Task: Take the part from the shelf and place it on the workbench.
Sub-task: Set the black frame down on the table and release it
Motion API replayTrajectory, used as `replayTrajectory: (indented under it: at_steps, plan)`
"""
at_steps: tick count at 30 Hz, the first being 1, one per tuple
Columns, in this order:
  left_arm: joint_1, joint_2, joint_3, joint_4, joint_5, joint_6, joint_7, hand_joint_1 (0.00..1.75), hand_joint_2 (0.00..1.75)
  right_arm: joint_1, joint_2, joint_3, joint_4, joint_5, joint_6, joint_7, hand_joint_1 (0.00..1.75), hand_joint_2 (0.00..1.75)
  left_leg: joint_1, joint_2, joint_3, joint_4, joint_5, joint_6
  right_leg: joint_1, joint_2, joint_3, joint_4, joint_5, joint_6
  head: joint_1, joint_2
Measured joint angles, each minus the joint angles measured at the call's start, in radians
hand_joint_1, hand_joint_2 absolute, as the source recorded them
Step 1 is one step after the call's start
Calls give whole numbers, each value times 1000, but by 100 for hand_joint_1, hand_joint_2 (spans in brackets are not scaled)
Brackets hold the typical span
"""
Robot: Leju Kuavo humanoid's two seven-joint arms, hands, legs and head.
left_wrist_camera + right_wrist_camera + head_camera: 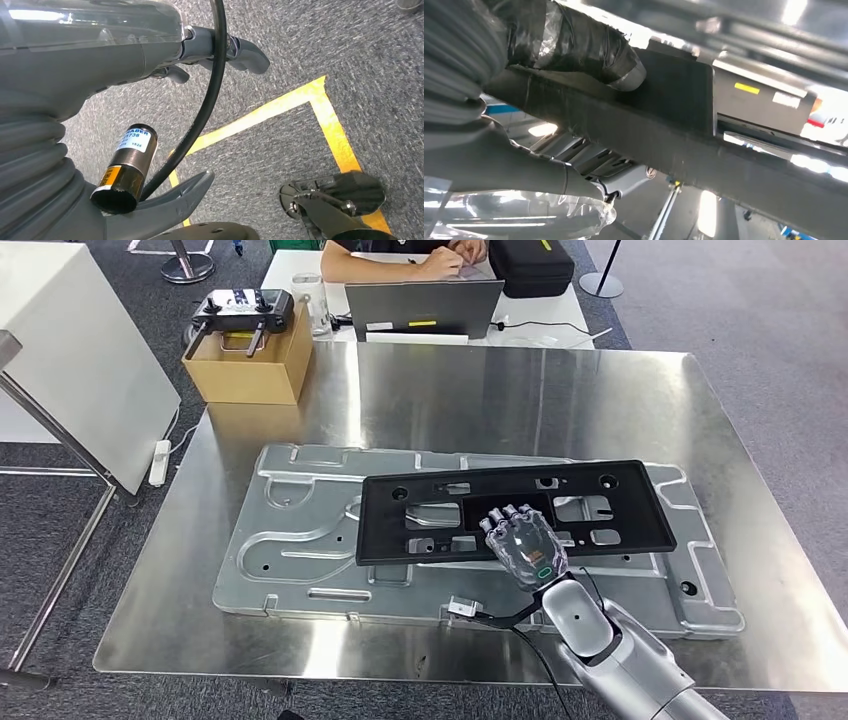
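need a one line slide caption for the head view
Right hand holds the black part at its near edge over the stamped metal panel on the steel workbench.

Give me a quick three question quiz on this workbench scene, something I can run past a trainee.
1. True or false: the right hand grips the black part.
2. What lies directly under the black part: A) a cardboard box, B) a stamped metal panel, C) a laptop?
3. Fill in: the cardboard box sits at the workbench's far ____ corner, from the head view.

Key: 1 true; 2 B; 3 left.
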State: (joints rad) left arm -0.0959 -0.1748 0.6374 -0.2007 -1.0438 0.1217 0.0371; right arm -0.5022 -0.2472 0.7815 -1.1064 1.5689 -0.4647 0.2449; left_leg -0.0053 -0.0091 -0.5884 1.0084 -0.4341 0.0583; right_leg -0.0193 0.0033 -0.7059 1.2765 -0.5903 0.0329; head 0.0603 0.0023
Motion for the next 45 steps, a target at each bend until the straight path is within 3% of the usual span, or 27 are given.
replayTrajectory:
  at_steps: [1,2,3,5,8,12,34,38,40,41,43,44,45]
  plan:
    - [1,0,0,0,-3,0,-6,0,175,1,0,0,0,0,0,-1,175,175,-2,-1,9,2,-8,0,3,0,10,-51,43,-6,0,0]
    - [2,0,0,0,-6,0,-10,0,175,2,0,-1,0,0,0,-2,131,175,-4,-1,17,2,-16,-1,9,0,29,-121,96,-15,0,0]
    - [3,-1,0,0,-7,-1,-13,0,175,2,0,-1,0,0,0,-4,87,175,-6,-1,25,3,-23,-3,15,-1,47,-180,132,-25,-1,0]
    - [1,-3,0,1,-7,-4,-19,0,175,3,0,-3,-2,0,-1,-7,0,175,-6,0,32,4,-31,-10,26,-2,67,-249,168,-40,-3,0]
    - [0,-2,0,1,-7,-10,-22,0,175,5,2,-8,-6,0,-2,-12,0,175,-7,1,38,2,-35,-12,25,2,81,-265,178,-36,-5,0]
    - [-1,-1,0,1,-4,-5,-23,0,0,7,5,-18,-9,0,-3,-22,0,175,-6,1,50,-11,-43,-14,27,5,86,-266,172,-39,-6,0]
    - [-1,3,0,1,-12,-14,-25,0,0,21,7,-59,-26,0,-1,-34,0,175,-5,1,54,-14,-43,-21,25,4,90,-263,170,-45,-6,0]
    - [-1,4,0,1,-13,-14,-25,0,0,22,9,-60,-29,0,-1,-35,0,175,-8,2,58,-20,-33,-5,19,4,95,-275,180,-29,-6,0]
    - [-2,4,0,1,-13,-15,-25,0,0,22,10,-64,-31,0,-1,-36,0,175,-1,6,68,-48,-13,2,19,3,88,-260,160,-20,-6,0]
    - [-2,4,0,1,-14,-16,-25,0,0,22,10,-67,-31,0,0,-36,0,175,2,8,71,-59,-5,3,18,3,74,-225,133,-16,-5,0]
    - [-3,4,0,1,-15,-17,-25,0,0,25,11,-72,-31,0,4,-38,0,175,4,10,66,-59,-1,5,9,2,25,-105,66,-6,-5,0]
    - [-3,4,0,1,-15,-18,-25,0,0,28,11,-74,-31,0,6,-39,0,175,5,11,62,-55,-1,4,3,2,4,-50,46,0,-5,0]
    - [-3,4,0,1,-15,-18,-24,0,0,30,11,-75,-31,0,8,-40,0,175,7,11,56,-49,-1,3,-2,2,-5,-22,44,7,-5,0]
